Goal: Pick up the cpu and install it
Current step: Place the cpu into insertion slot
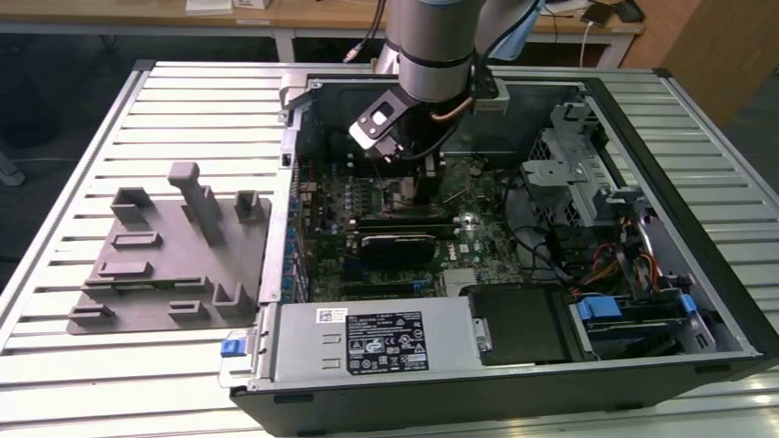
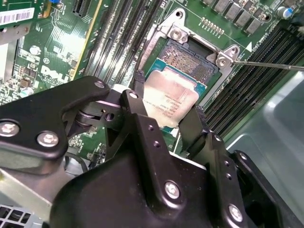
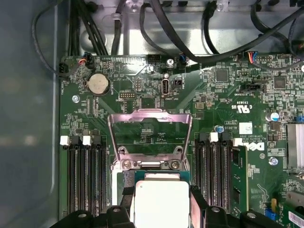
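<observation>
Slatted metal table (image 1: 182, 100) carrying an open black desktop computer case (image 1: 512, 401), with wooden worktops (image 1: 122, 11) at the back. Pickup's done: the jaws are clamped on the small square silver-topped cpu (image 2: 168, 97), right over the open motherboard socket (image 2: 190, 59). The metal retention frame (image 3: 149, 126) is flipped up. Not seated yet, I'd say.

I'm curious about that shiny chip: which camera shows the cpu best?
The second wrist view: the cpu shows its silver top nearly whole, held by the gripper, over the open socket. The first wrist view cuts part of it off at the picture's edge. In the exterior view the arm stands in front of it.
</observation>
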Robot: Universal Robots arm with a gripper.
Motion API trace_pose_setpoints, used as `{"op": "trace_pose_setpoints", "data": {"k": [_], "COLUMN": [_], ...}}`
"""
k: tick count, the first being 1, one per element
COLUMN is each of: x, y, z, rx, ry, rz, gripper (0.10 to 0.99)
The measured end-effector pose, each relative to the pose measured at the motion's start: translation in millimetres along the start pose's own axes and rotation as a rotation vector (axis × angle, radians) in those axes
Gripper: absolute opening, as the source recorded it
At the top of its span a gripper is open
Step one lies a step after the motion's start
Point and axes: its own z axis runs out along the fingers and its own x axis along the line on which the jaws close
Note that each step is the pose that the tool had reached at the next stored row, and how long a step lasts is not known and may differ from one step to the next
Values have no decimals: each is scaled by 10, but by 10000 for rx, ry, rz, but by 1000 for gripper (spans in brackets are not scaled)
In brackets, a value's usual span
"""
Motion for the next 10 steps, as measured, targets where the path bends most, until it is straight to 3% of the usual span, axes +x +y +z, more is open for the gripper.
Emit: {"op": "trace_pose_setpoints", "data": {"k": [10], "x": [58], "y": [-43], "z": [54], "rx": [-5], "ry": [-7], "rz": [290], "gripper": [541]}}
